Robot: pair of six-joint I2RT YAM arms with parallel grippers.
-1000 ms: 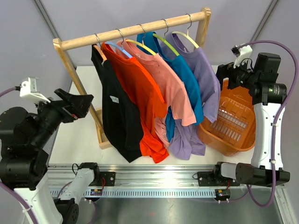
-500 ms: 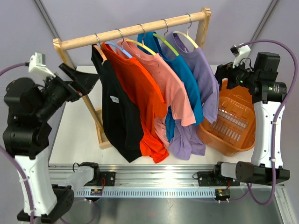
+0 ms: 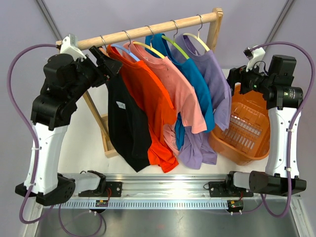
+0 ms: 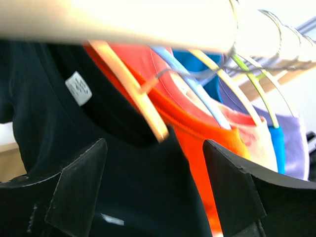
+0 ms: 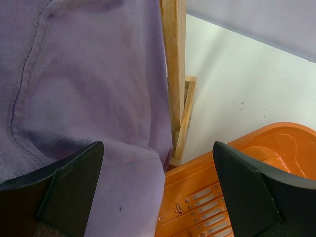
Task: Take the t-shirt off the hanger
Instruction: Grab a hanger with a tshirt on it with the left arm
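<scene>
The left arm has swung up from the left edge of the table (image 3: 84, 143) over the last second. It now stands tall on its base at the near left corner, elbow high and forearm reaching right. The left claw (image 3: 109, 66) sits just under the left end of the wooden rail (image 3: 143, 30), at the shoulder of the black t-shirt (image 3: 126, 123).

In the left wrist view the left claw (image 4: 155, 173) is spread wide, with one dark finger at each lower corner and nothing clamped. Ahead of the gap lie the black t-shirt (image 4: 49, 123) with its white label (image 4: 79, 88) and the pale hanger (image 4: 133, 94) it hangs on. Whether the fingers touch the cloth cannot be told.

The black t-shirt is on its hanger, first in the row from the left. Next along the rail come an orange t-shirt (image 3: 150, 103), then pink, blue and purple ones.

The right arm has not shifted — it stands upright at the right edge, wrist bent toward the rack. The right claw (image 3: 239, 79) hangs near the purple t-shirt (image 3: 217, 84). In its own view the right claw (image 5: 158, 182) is also wide apart and holds nothing — purple cloth (image 5: 74, 74) fills the left, beside the rack post (image 5: 174, 59). The orange basket (image 5: 237, 163) is below on the right.
</scene>
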